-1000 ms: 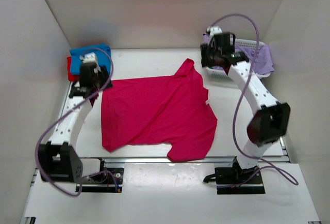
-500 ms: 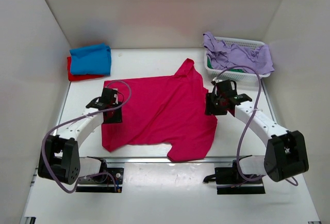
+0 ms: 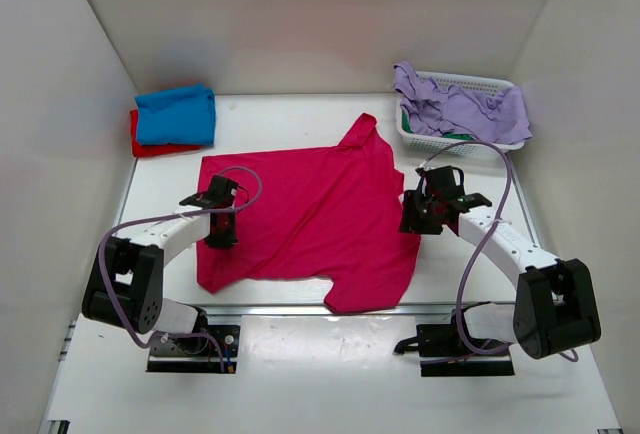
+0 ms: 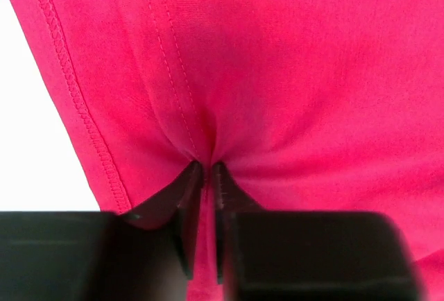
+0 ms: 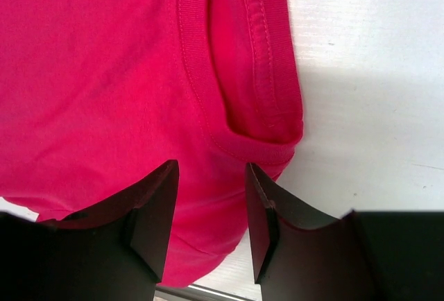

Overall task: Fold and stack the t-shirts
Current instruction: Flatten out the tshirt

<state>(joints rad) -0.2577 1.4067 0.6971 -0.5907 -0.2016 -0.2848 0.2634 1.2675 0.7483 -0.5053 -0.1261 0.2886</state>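
Top view: the pink shirt lies spread flat on the middle of the table. The left gripper is at its left edge and the right gripper at its right edge. A folded blue shirt lies on a red shirt in the far left corner. A basket holding lilac cloth stands far right.

Left wrist view: the gripper is closed, pinching a small fold of the pink shirt near its stitched hem.

Right wrist view: the gripper's fingers are spread apart just over the pink shirt, beside its collar, gripping nothing.
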